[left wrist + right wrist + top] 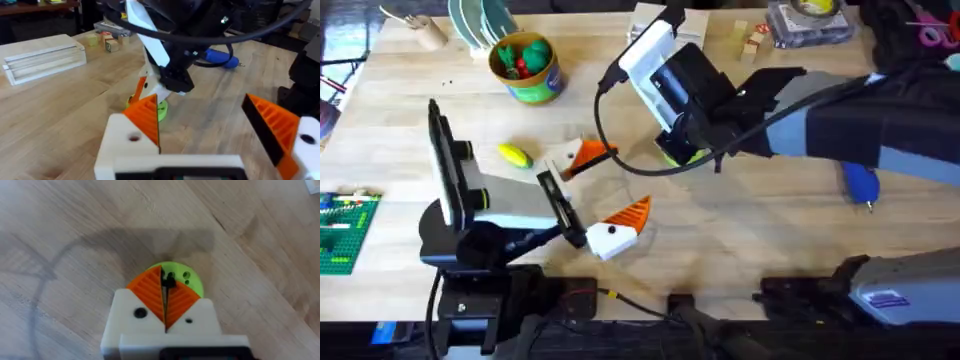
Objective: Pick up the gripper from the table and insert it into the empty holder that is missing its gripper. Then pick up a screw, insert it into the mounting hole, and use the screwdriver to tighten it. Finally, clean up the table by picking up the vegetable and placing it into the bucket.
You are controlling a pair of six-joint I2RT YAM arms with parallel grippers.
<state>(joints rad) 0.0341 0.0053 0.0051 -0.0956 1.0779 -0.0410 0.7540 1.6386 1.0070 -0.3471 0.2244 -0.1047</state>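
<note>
Wooden table (770, 230): right fingers (165, 297) pinch a screw over the green disc (192, 282); left fingers (145, 117) apart.

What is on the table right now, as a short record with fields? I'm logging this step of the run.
left gripper: open, low over the table
right gripper: shut on a small dark piece, maybe a screw, over the green disc
vegetable: yellow, lying on the table, outside the bucket
bucket: upright, green and red toys inside
screwdriver: blue, lying on the table, apart from both grippers
</note>
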